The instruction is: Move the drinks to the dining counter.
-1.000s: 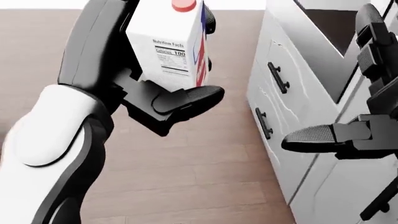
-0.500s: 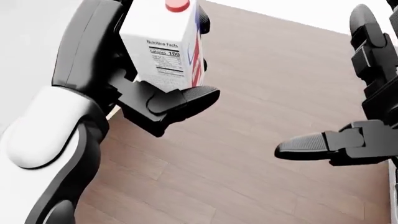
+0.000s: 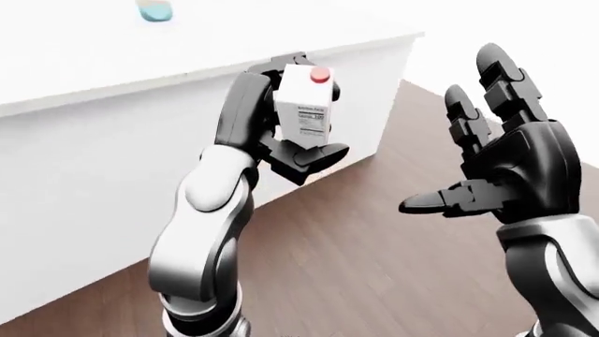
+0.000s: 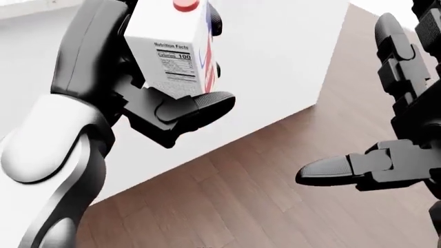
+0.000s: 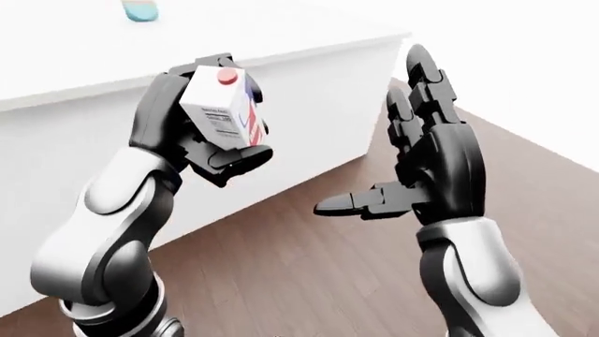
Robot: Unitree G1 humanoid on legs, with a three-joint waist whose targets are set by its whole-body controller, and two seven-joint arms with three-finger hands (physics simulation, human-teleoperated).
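A white counter [image 3: 112, 140] is seen across the upper left of the left-eye view, above a brown wood floor [image 3: 374, 246]; the left robot hand [image 3: 281, 133] is raised beside the counter's wall and is clenched round a white carton [image 3: 306, 112] with a red cap, held upright off any surface; the right robot hand [image 5: 412, 175] is released, its fingers spread, nothing grasped; a small teal object [image 3: 154, 10] is noted on the counter top.
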